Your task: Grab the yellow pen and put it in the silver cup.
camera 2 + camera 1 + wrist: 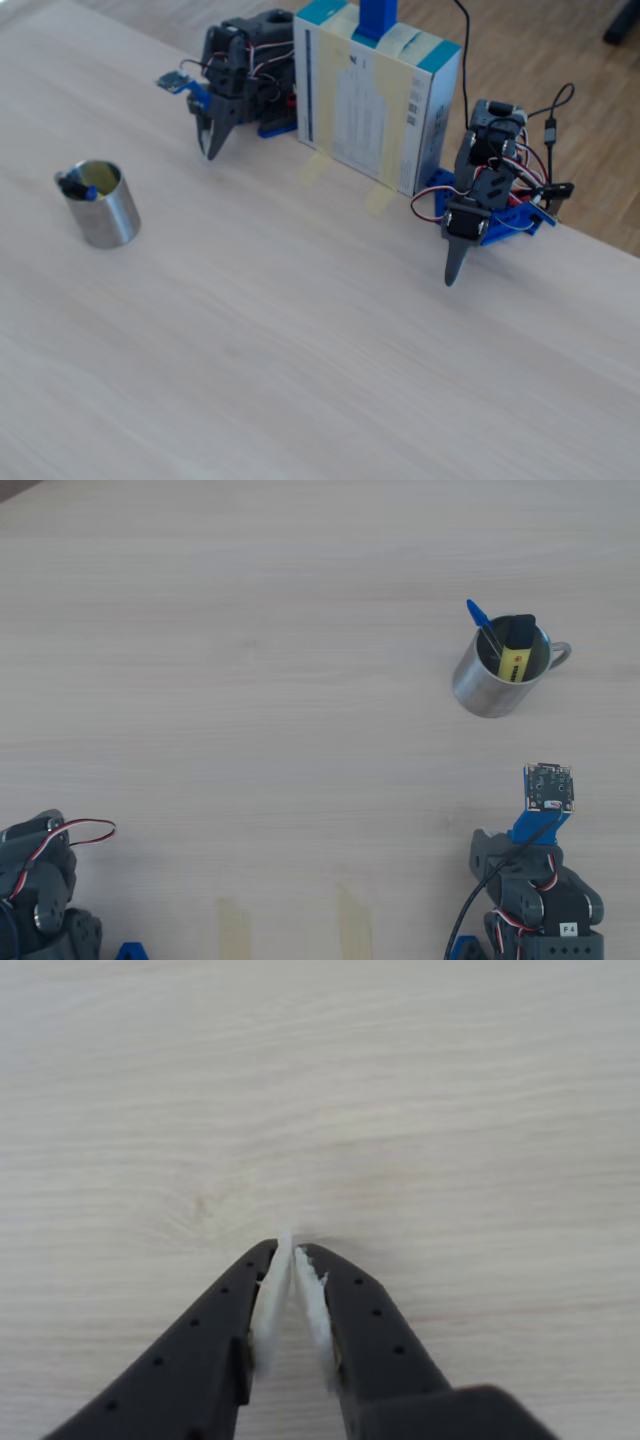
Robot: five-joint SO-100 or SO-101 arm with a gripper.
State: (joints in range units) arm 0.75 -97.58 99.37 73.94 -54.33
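**Status: yellow pen seated in silver cup; arm parked**

In the overhead view we find the yellow pen [514, 652] standing tilted inside the silver cup [487, 688], at the upper right of the frame, beside a thin blue pen [478, 616]. The cup's handle [560, 654] points right. We judge the placement complete.

In the wrist view the gripper [293, 1250] sits at lower centre with its white-padded fingers nearly touching, a thin slit between them, holding nothing, over bare table [450, 1110].

Hazards from here: any sweep of the arm toward the upper right of the overhead frame could strike the cup and tip it, spilling both pens. The yellow pen leans on the rim, so a knock could also dislodge it.
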